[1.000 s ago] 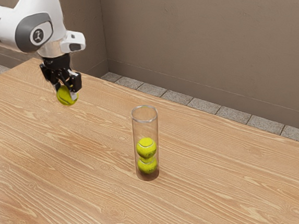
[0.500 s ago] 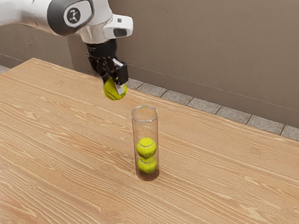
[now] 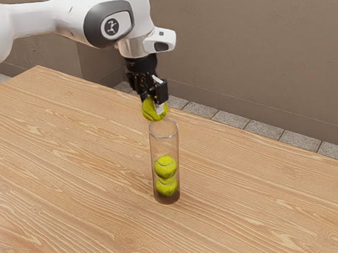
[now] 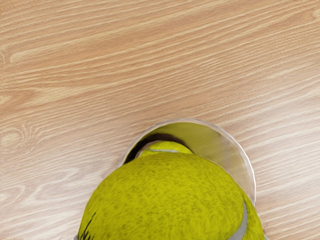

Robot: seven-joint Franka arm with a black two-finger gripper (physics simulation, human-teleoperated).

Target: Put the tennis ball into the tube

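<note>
My gripper (image 3: 154,106) is shut on a yellow-green tennis ball (image 3: 149,110), just above the mouth of the clear tube and slightly toward the exterior view's left. The tube (image 3: 163,139) stands upright on the table, with two tennis balls (image 3: 165,167) stacked at its bottom. In the wrist view the held ball (image 4: 170,200) covers much of the tube's round rim (image 4: 248,167), and part of a ball inside (image 4: 165,146) peeks out past it.
The wooden table (image 3: 256,217) extends around the tube on all sides. Behind its far edge lie grey paving (image 3: 232,118) and a brown wall (image 3: 252,51).
With the ball held, my hand has travelled toward the exterior view's right, from well left of the tube to its mouth. The tube and the balls inside have stayed put.
</note>
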